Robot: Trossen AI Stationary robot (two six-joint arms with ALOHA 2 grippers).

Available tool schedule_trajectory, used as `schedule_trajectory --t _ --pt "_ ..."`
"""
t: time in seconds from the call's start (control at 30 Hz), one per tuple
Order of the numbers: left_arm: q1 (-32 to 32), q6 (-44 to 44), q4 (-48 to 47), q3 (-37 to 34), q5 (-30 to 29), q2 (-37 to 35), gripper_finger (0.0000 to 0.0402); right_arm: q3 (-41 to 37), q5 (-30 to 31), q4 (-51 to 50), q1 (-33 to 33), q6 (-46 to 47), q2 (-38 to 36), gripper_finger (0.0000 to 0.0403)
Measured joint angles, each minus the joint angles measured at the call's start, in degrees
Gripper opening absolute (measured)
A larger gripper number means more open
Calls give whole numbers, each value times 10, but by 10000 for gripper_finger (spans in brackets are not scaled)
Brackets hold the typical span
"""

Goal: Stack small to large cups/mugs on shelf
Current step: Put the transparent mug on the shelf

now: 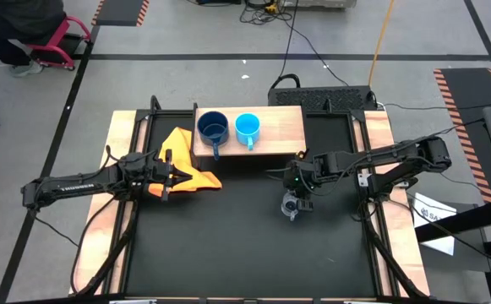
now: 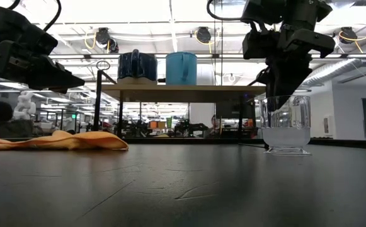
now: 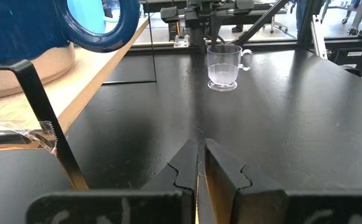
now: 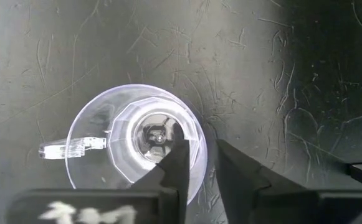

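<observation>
The right gripper [image 4: 199, 163] is straddling the rim of the small clear glass cup [image 1: 290, 204] with narrowed jaws, at five o'clock from the light-wood shelf [image 1: 279, 127] on the black surface [image 1: 228, 245]. The left gripper [image 3: 200, 163] is waiting, jaws closed and empty.

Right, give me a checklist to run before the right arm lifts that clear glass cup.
1. Right gripper astride the rim of the clear glass cup, one finger inside and one outside: ok.
2. Jaws fully clamped on the glass wall: cannot tell.
3. Cup upright on the black tabletop: ok.
4. Free space on the light-wood shelf beside the light blue mug: ok.
5. Dark blue mug and light blue mug standing on the shelf: ok.
6. Left gripper shut and off to the side by the yellow-orange cloth, away from the cup: ok.
</observation>
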Motion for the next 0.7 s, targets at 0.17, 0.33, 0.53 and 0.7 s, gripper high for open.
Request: schedule_trajectory --t 0.17,0.33,0.53,0.7 --pt "0 0 0 0 0 0 31 0 0 0 0 0 0 33" --pt "0 0 0 0 0 0 31 0 0 0 0 0 0 6" --pt "0 0 0 0 0 0 31 0 0 7 0 1 0 2" --pt "0 0 0 0 0 0 31 0 0 6 0 0 -6 1"
